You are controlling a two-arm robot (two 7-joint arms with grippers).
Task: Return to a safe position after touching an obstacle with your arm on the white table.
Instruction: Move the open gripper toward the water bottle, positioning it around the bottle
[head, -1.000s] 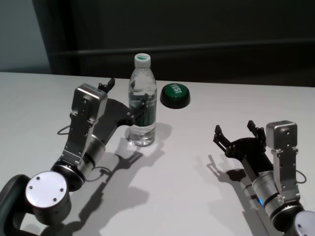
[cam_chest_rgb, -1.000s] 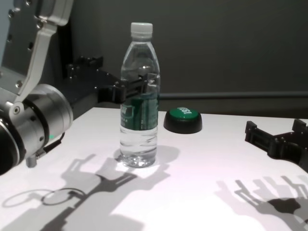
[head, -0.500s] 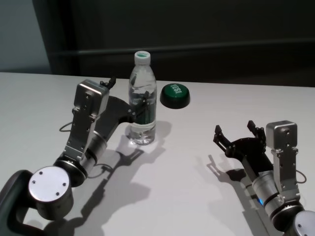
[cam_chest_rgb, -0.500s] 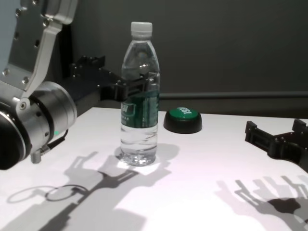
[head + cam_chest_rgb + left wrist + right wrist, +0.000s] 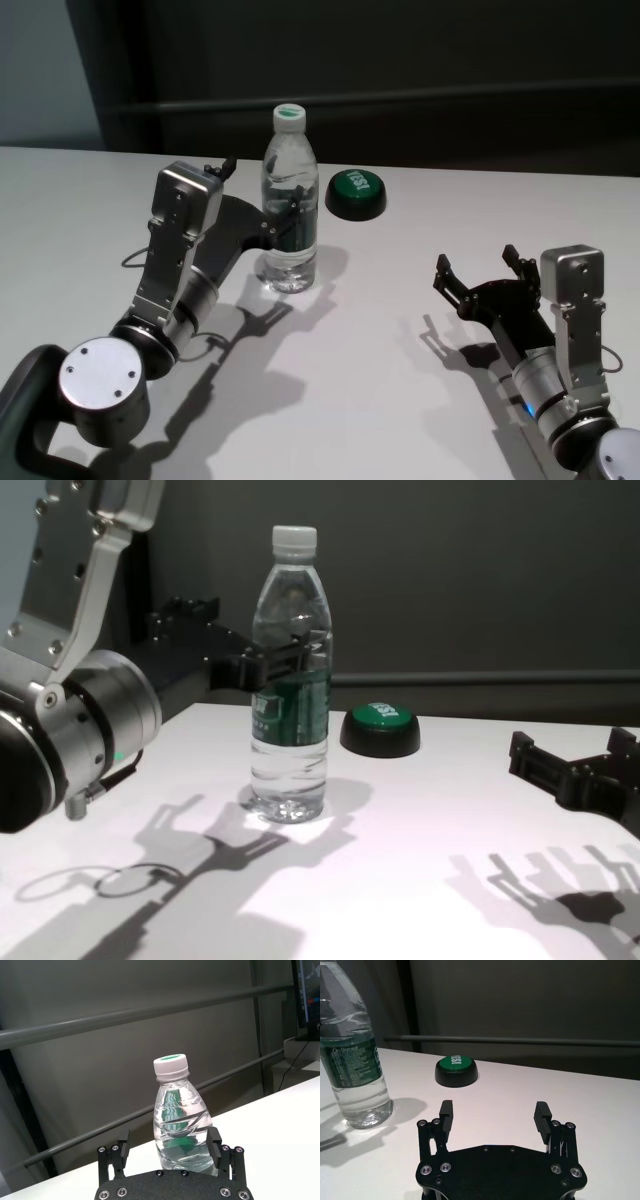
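Tall clear plastic water bottle (image 5: 290,215) with white cap stands upright on glossy white surface (image 5: 400,310). Left claw (image 5: 262,200), fingers apart, reaches to bottle from the left; contact unclear, retreat likely pending. Right claw (image 5: 480,268), fingers apart, parked well right of bottle.

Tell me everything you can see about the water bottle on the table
The tall clear plastic water bottle stands upright on the glossy white table, left of the low green dome button. It has a white screw cap with a green-printed top, a ribbed shoulder, a dark green label band and water inside. The left tool is open, with the bottle between its fingers; whether they touch it cannot be told.
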